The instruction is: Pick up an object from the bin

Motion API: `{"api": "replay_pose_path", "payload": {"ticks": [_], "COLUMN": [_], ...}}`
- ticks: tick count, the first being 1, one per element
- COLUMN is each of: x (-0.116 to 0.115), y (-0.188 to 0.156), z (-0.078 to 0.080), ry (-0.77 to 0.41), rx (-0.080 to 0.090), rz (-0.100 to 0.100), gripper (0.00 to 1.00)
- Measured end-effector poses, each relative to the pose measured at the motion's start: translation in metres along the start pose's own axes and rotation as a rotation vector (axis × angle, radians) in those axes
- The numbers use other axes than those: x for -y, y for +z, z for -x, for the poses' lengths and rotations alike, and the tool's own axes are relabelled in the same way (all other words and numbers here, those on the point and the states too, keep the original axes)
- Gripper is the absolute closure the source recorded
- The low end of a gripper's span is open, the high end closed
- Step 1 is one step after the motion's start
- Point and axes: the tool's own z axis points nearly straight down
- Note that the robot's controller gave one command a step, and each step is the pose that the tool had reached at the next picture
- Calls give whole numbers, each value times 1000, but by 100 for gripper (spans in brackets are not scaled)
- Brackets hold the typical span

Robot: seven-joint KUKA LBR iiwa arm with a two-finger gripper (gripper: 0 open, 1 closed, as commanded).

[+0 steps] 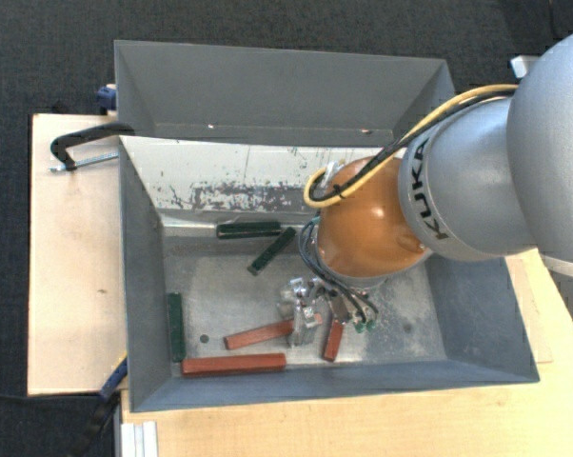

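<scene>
My gripper (306, 314) is low over the bin floor at its front middle, under the orange cover. Its metal fingers stand just right of the end of a short red-brown bar (258, 336) that lies slanted on the floor. A smaller red-brown stick (333, 341) lies just right of the fingers, steeply angled. Along the front wall lies a longer red bar (233, 364). Nothing shows clearly between the fingers.
Two dark green sticks lie at the back: one flat along the back wall (249, 228), one slanted (271, 250). Another dark green stick (175, 326) lies along the left wall. The arm covers the bin's right back part.
</scene>
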Motion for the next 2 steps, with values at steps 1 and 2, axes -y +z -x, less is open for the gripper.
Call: {"api": "replay_pose_path", "payload": {"ticks": [1,2], "x": [0,2], "y": [0,-88], "z": [0,-1], "ry": [0,-54], "rx": [0,0], "rz": [0,0], "gripper": [100,0]}}
